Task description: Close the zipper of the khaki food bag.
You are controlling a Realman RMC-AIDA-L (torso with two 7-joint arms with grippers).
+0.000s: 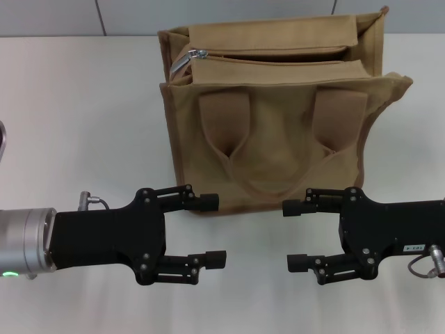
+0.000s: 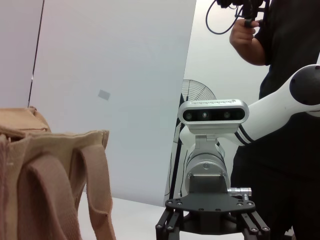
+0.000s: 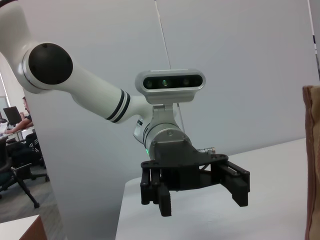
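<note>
The khaki food bag [image 1: 271,132] stands upright at the back middle of the white table, a looped handle hanging down its front. The zipper [image 1: 271,57] runs along its top and gapes open, with the silver pull tab [image 1: 182,64] at the left end. My left gripper [image 1: 214,229] is open and empty, low in front of the bag's left part. My right gripper [image 1: 292,235] is open and empty in front of its right part. Both are apart from the bag. The left gripper also shows open in the right wrist view [image 3: 200,200]. The bag shows in the left wrist view [image 2: 50,185].
The white table [image 1: 76,111] extends to both sides of the bag, with a grey wall behind. A metal object [image 1: 2,142] shows at the far left edge. A person [image 2: 285,75] and a fan [image 2: 197,95] are behind the right arm in the left wrist view.
</note>
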